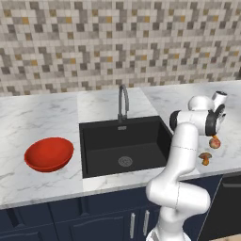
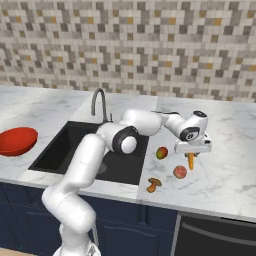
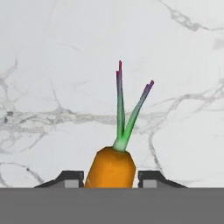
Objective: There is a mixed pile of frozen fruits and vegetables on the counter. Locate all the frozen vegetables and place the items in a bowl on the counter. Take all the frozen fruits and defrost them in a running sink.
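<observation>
My gripper [image 2: 192, 151] hangs over the counter [image 2: 227, 165] right of the sink [image 2: 75, 145], shut on the orange carrot [image 2: 190, 161]. In the hand view the carrot [image 3: 110, 166] sits between the two fingertips [image 3: 71, 177], its green top pointing away over the marble. Beside it lie a round reddish-pink piece [image 2: 179, 172], a greenish-red piece [image 2: 161, 153] and a small beige-brown lump [image 2: 153, 185]. The reddish piece [image 1: 214, 142] and the lump [image 1: 205, 158] also show past my arm. The red bowl [image 1: 48, 154] stands left of the sink [image 1: 123, 143].
The curved grey tap [image 1: 123, 101] rises behind the black basin, with no water visible. A tiled wall runs along the back. A dark appliance front [image 2: 215, 235] sits under the counter at the right, and blue cabinets [image 1: 70, 216] below the sink.
</observation>
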Robot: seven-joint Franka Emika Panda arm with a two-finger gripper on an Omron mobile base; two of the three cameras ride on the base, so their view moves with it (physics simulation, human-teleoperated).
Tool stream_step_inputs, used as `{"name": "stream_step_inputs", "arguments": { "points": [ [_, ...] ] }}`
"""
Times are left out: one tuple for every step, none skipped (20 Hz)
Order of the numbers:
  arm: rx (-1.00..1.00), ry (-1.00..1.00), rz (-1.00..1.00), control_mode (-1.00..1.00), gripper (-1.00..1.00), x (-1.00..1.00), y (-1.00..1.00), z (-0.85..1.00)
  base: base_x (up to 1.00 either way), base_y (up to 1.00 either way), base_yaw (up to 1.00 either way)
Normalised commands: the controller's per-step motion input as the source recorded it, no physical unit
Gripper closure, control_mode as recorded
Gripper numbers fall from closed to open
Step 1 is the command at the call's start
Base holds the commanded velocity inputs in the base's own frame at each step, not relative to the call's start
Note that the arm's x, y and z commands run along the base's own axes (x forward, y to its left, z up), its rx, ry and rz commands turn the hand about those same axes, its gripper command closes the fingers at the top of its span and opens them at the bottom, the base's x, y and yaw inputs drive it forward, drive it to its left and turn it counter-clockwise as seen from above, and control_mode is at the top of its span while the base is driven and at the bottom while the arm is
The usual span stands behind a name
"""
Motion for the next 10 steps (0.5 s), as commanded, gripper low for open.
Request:
{"name": "stream_step_inputs", "arguments": {
  "points": [
    [0.01, 0.0, 0.06, -1.0, 1.0, 0.0, 0.03, 0.0, 0.0, 0.0, 0.0],
    [0.04, 0.0, 0.07, -1.0, 1.0, 0.0, 0.18, 0.0, 0.0, 0.0, 0.0],
    [0.05, 0.0, 0.07, -1.0, 1.0, 0.0, 0.3, 0.0, 0.0, 0.0, 0.0],
    [0.02, 0.0, 0.11, -1.0, 1.0, 0.0, 0.44, 0.14, 0.0, 0.0, 0.0],
    [0.03, 0.0, 0.11, -1.0, 1.0, 0.0, 0.54, 0.14, 0.0, 0.0, 0.0],
    [0.02, 0.0, 0.13, -1.0, 1.0, 0.0, 0.65, 0.14, 0.0, 0.0, 0.0],
    [0.0, 0.0, 0.13, -1.0, 1.0, 0.0, 0.75, 0.2, 0.0, 0.0, 0.0],
    [0.0, 0.0, 0.13, -1.0, 1.0, -0.01, 0.81, 0.26, 0.0, 0.0, 0.0],
    [0.0, 0.0, 0.11, -1.0, 1.0, -0.13, 0.82, 0.45, 0.0, 0.0, 0.0],
    [0.0, -0.02, 0.09, -1.0, 1.0, -0.23, 0.74, 0.68, 0.0, 0.0, 0.0]
  ]
}}
